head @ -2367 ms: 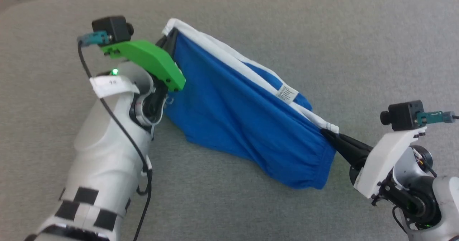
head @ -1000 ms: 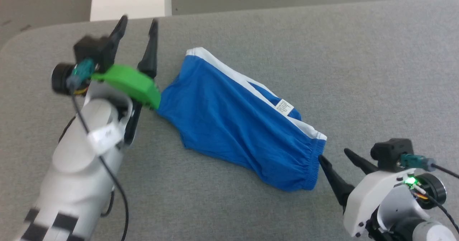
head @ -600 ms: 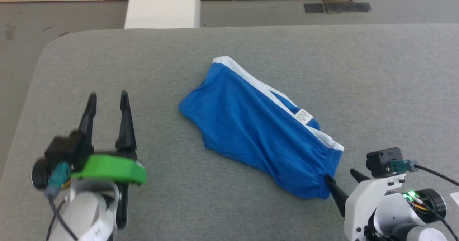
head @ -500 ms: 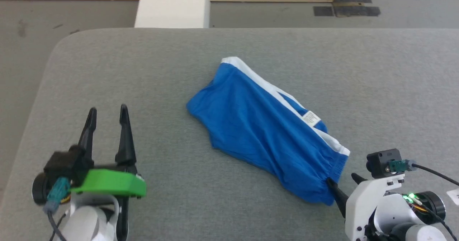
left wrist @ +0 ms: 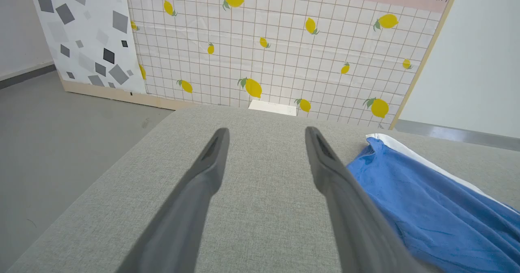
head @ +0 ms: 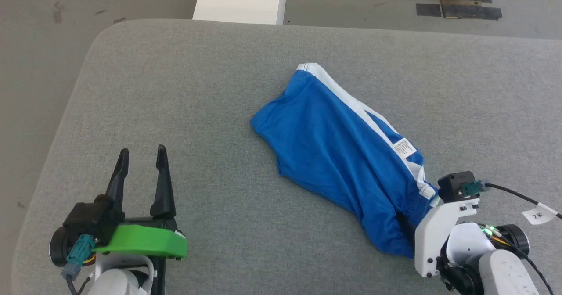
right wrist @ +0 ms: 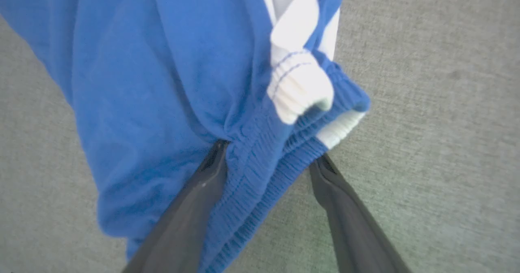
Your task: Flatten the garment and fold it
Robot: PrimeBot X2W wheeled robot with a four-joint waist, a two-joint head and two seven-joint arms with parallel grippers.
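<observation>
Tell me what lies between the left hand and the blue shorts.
Head view: bare grey tabletop separates left hand from shorts.

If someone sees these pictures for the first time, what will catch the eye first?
The bright blue garment with white stripes lies crumpled right of centre on the grey table. The right gripper stands open with the gathered waistband between its fingers, while the left gripper hangs open over bare table at the lower left.

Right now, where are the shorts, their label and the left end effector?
shorts (head: pixel 329 154): head view, middle of the blue fabric.
label (head: pixel 404 148): head view, centre of the white tag.
left end effector (head: pixel 142 151): head view, midway between its fingertips.
</observation>
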